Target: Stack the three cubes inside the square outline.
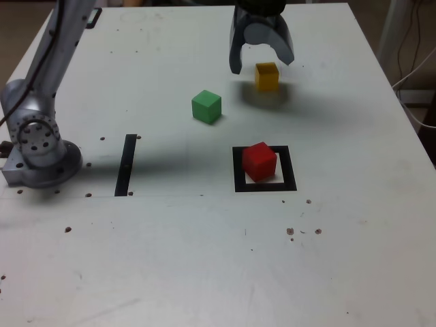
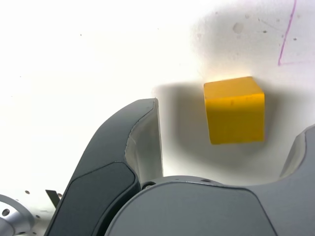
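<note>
The bare front stretch of the white tabletop [image 1: 204,272] lies nearest the exterior camera, flecked with small dark specks. Going from the exterior view's left, the arm's silver base [image 1: 34,146] sits by the tabletop's left edge, with the arm's link rising from it toward the far left corner. Just beside the base, a narrow straight black strip [image 1: 125,165] is laid flat, running front to back.

Further along, the green cube [image 1: 206,106] rests alone on the bare surface around the middle of the tabletop, apart from everything else. To its right and nearer the front, the square outline [image 1: 266,184] lies flat, a thick black frame with a white centre. The red cube [image 1: 259,161] sits inside it, turned a little askew to the frame and set toward the outline's left side.

Beyond these, toward the tabletop's far edge, the gripper [image 1: 262,63] hangs pointing downward with its two dark fingers [image 1: 235,58] spread wide apart and grasping nothing. The yellow cube [image 1: 267,76] stands on the surface just below and between the fingertips, slightly nearer the finger on the exterior view's right. In the wrist view the yellow cube [image 2: 234,109] shows in the gap between the two fingers [image 2: 125,147], with white tabletop visible between it and either one; its shadow falls beside it.
</note>
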Controlling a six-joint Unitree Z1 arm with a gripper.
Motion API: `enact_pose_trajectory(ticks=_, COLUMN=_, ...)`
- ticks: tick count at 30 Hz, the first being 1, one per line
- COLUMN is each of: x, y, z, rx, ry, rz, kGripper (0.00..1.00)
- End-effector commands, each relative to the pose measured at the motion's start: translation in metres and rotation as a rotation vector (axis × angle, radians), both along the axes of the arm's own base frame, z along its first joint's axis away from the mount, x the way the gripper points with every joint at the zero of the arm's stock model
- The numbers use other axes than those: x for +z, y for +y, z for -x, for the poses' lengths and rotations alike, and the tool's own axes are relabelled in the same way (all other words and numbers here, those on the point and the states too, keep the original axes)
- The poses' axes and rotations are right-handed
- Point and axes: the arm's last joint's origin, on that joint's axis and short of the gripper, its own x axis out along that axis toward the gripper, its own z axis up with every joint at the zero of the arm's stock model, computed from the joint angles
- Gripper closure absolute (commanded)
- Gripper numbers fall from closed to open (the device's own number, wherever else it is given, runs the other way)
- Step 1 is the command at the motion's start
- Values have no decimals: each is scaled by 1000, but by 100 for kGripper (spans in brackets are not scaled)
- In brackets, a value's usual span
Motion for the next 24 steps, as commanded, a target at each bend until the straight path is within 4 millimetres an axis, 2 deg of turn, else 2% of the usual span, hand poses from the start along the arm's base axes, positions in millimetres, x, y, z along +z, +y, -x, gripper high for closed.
enact_pose_trajectory(ticks=1, x=-7, y=3, z=-1, rx=19, ry=7, rz=3, kGripper=8)
enact_pose_trajectory(ticks=9, x=-22, y=10, z=-11, rx=38, ry=-11, rz=47, kGripper=11)
enact_pose_trajectory(ticks=13, x=-25, y=11, z=-15, rx=37, ry=-18, rz=60, kGripper=15)
enact_pose_trajectory(ticks=19, x=-29, y=12, z=-19, rx=41, ry=-27, rz=44, kGripper=37)
enact_pose_trajectory(ticks=24, x=-33, y=17, z=-24, rx=45, ry=-41, rz=29, kGripper=47)
